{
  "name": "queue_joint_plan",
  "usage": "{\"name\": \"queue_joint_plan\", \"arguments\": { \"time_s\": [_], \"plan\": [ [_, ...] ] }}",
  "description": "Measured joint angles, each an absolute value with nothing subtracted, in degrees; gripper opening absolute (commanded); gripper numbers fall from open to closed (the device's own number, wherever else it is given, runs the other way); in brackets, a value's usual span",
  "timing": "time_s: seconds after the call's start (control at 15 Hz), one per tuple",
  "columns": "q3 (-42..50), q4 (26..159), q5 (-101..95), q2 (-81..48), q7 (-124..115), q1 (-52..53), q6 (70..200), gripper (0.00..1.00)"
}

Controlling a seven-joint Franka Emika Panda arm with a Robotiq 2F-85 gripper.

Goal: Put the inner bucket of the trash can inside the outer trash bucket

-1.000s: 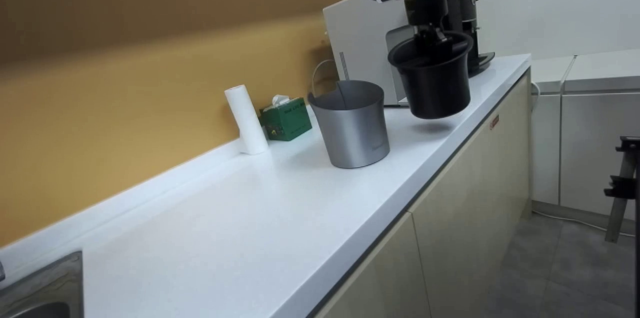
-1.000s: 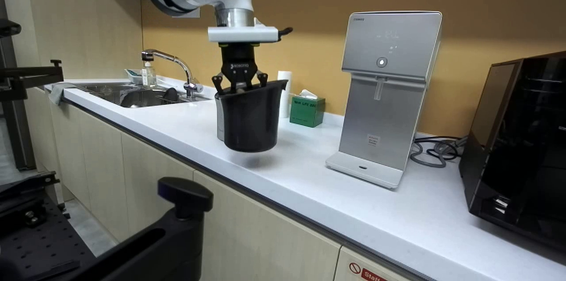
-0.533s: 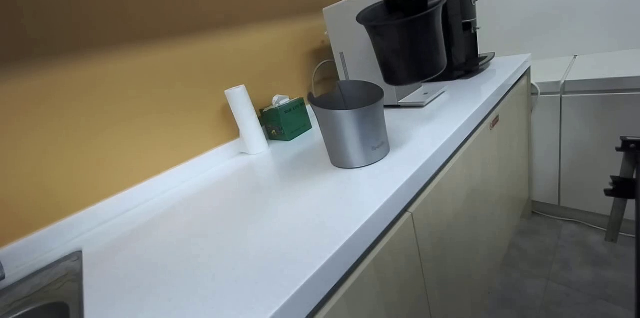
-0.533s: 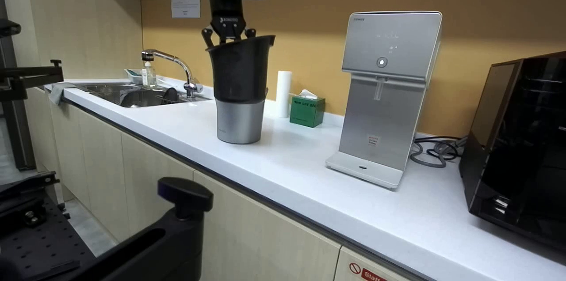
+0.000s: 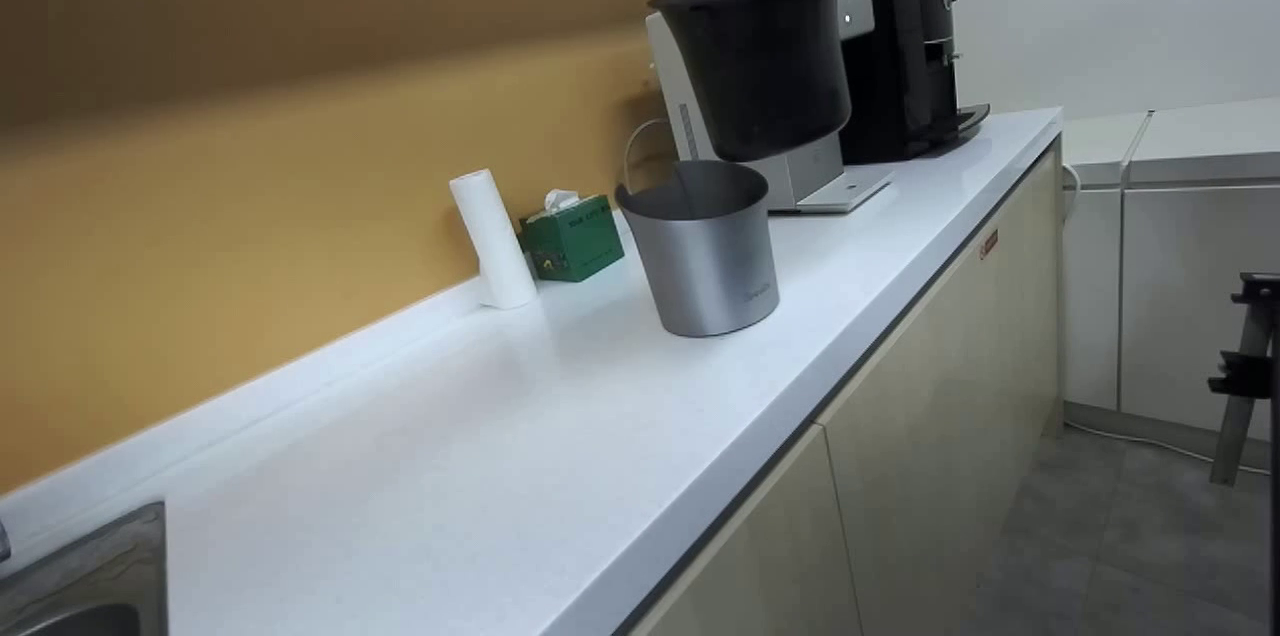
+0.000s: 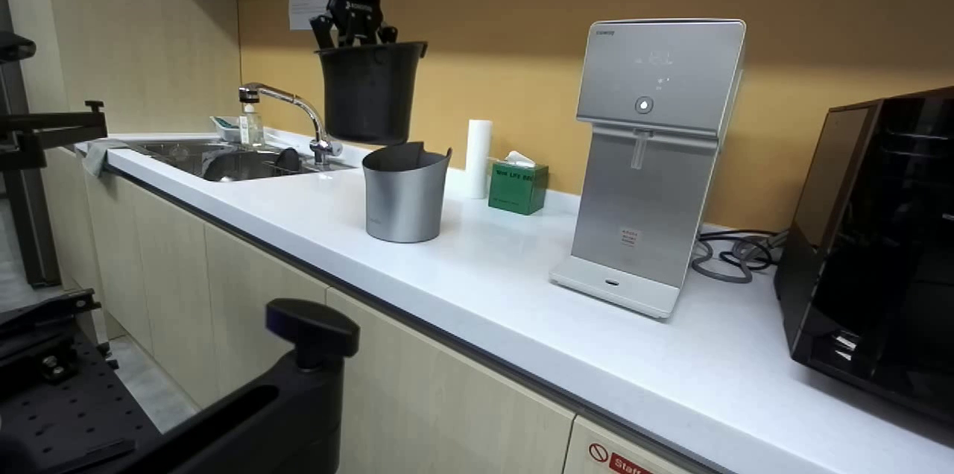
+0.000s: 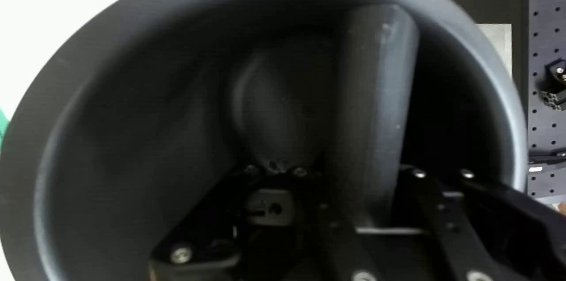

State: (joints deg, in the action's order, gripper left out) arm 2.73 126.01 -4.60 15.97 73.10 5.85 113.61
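The inner bucket (image 6: 369, 98) is held in the air by the fingers (image 7: 444, 223), the dark column (image 7: 371, 108) inside it clasped between them; it is seen higher than the outer trash bucket (image 6: 405, 202), which is borne by the bench (image 6: 514, 265) near the green tissue box (image 6: 517, 188).

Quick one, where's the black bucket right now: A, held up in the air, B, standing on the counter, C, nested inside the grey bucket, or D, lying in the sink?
A: in both exterior views the black bucket hangs from the hand, its bottom edge showing outside the grey bucket.
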Motion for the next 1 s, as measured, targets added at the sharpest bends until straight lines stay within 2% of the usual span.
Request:
{"name": "queue_joint_plan", "arguments": {
  "time_s": [0.07,0.33,1.0],
  "plan": [
    [2.74,125.92,-4.53,15.85,73.55,5.91,113.57,0.03],
    [3.16,127.7,-3.38,15.75,75.38,5.39,114.91,0.03],
    [2.49,132.31,0.44,13.81,88.25,6.52,128.75,0.03]
  ]
}}
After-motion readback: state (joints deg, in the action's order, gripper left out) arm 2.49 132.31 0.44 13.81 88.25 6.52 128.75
